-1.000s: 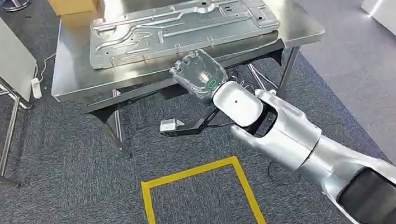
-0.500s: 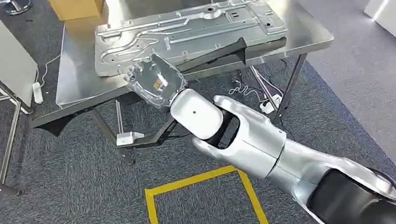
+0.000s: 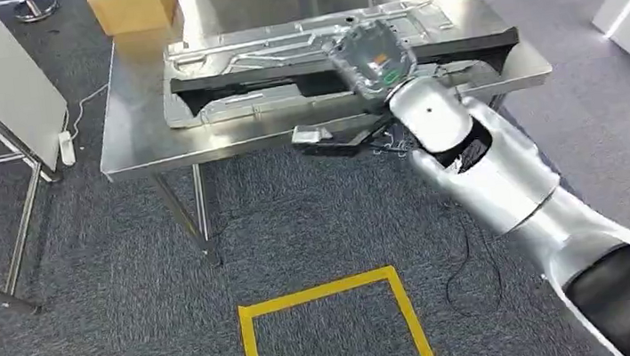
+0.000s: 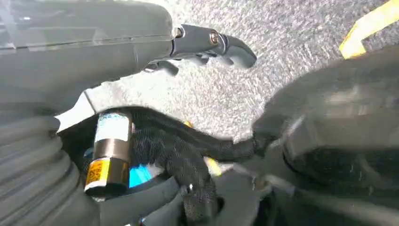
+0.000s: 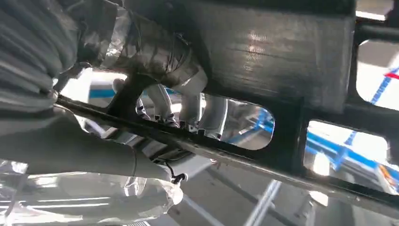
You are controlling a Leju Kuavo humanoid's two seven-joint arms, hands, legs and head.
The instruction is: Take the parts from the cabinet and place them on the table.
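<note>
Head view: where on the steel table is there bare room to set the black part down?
Bare steel runs along the table's near edge below the stamped metal panel, and on the left strip beside it. The far side past the panel, right of the cardboard box, also looks free. The middle is crowded: the right robot hand holds the black frame part across the panel.

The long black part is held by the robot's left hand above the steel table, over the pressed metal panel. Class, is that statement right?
One thing is wrong: the head view shows the right hand, not the left, holding the long black part. The rest stands: it is held above the steel table, over the pressed metal panel.
</note>
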